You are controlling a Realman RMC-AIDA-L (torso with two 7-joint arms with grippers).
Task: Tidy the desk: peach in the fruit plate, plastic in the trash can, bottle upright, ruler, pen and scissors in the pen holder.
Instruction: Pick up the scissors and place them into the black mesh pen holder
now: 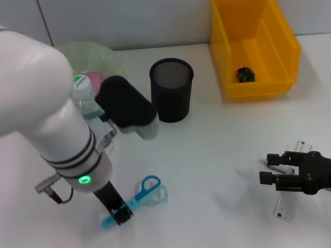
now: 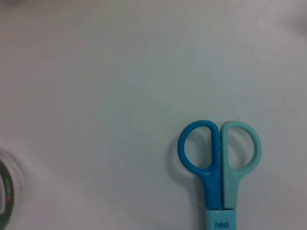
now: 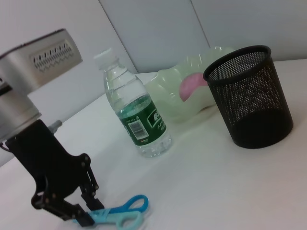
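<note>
Scissors (image 1: 139, 200) are held just over the white desk (image 1: 217, 155) near its front edge, and we see our left gripper (image 1: 118, 212) down at their blade end, its fingers closed on the pale-blue blade cover; the blades themselves are hidden inside the cover. In the left wrist view only the handles and the top of the blade cover show, with the rest cut off at the frame's edge. Our left arm blocks most of the water bottle (image 1: 85, 98) in the head view, though the right wrist view shows it standing upright beside the green fruit plate (image 3: 192, 91). Something pink (image 3: 192, 85) lies in that plate; we cannot tell if it is the peach. The black mesh pen holder (image 1: 171, 89) stands near the plate. A dark crumpled item (image 1: 245, 74) lies in the yellow bin (image 1: 279, 46). Our right gripper (image 1: 273, 169) hovers with fingers spread over the clear ruler (image 1: 287, 204), partly covering it.
</note>
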